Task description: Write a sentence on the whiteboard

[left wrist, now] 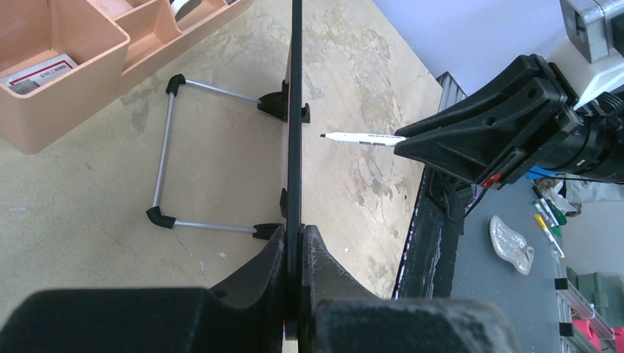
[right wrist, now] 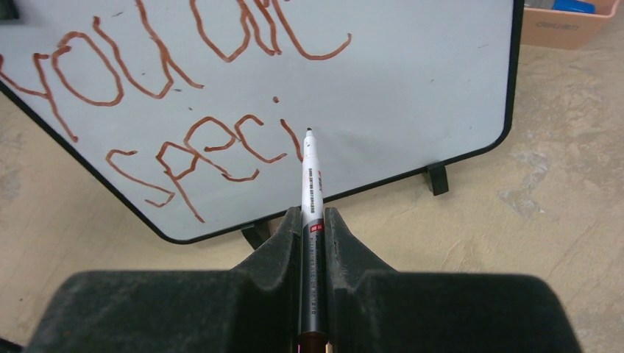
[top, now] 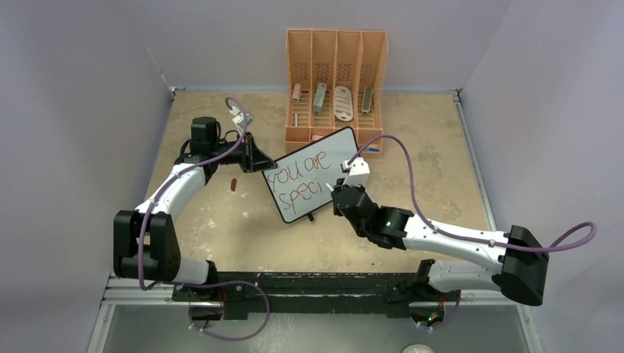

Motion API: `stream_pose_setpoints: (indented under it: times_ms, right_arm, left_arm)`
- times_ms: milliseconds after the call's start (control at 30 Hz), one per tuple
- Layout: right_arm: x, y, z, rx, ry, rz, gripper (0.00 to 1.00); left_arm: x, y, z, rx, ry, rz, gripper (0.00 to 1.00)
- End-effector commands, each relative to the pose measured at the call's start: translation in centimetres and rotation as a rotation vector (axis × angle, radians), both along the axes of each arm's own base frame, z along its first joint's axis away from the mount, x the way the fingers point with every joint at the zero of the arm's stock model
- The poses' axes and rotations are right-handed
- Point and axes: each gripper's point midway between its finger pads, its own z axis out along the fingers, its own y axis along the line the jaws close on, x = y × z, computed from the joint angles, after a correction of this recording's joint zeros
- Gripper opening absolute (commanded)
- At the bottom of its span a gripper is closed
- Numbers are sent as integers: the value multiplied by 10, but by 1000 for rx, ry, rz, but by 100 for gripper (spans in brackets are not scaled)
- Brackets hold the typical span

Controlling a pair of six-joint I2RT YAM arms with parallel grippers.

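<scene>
- Looking at materials first, we see the whiteboard (top: 296,209) as a smooth white rectangle with a thin black frame and rounded corners. It stands on the mottled tan desk (top: 221,228), propped on a stand (left wrist: 165,154) of thin grey rods with black plastic corners.
- We read the sentence (right wrist: 199,154) so far as "you are" above "speci", in loose red-brown strokes.
- We see the left end effector (left wrist: 294,235) clamped on the whiteboard's edge, its black fingers pressed to both faces.
- We see the right end effector (right wrist: 313,220) closed on a slim white marker (right wrist: 310,187). In the two wrist views the dark tip sits just off the board face, by the last stroke.
- From the left wrist the board is edge-on, so its writing is hidden. The right wrist view cuts off the start of "you". Overhead, the right arm covers the board's lower right corner.
- A small reddish piece (top: 233,184) lies on the desk; we cannot tell what it is.
- The board's far corner sits just in front of the ribbed orange organizer (top: 335,55). Bare white surface lies right of the last stroke.
</scene>
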Motion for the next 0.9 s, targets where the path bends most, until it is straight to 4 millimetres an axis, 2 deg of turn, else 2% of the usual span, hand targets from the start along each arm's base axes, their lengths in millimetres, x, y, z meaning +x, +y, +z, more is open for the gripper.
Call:
stream_pose_setpoints:
  times_ms: [0,867]
  right_arm:
    - [11,-9,5,22,-38,-68,0]
    - [23,-9,-5,8,-42,-89,0]
  left_arm:
    - [2,-3,14,2,-59,-17,0]
    - [1,-3,14,1,-59,-19,0]
